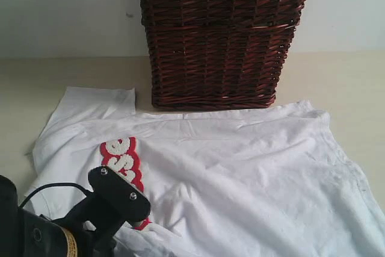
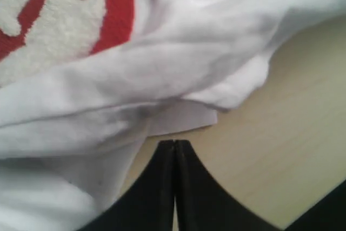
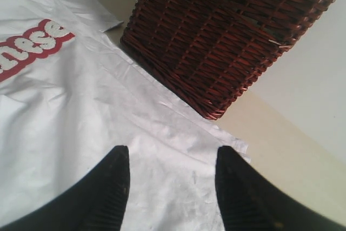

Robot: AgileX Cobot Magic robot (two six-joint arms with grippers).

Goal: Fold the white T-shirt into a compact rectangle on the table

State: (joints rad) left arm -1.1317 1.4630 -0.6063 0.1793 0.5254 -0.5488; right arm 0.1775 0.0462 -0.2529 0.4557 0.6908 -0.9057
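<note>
Shirt (image 1: 240,167) lies spread on the table (image 1: 349,82), its far edge against the foot of the basket (image 1: 219,40). My left arm (image 1: 90,215) hangs over the shirt's corner farthest from the basket, by the red lettering (image 1: 123,161). From the left wrist, my left tool (image 2: 174,144) is clenched tight, tips meeting just beside a bunched shirt edge, over bare table. From the right wrist, my right tool (image 3: 172,155) stands released above the shirt, near the basket's corner.

Red-outlined lettering (image 3: 33,43) on white T-shirt (image 3: 97,123) reads "nese".
</note>
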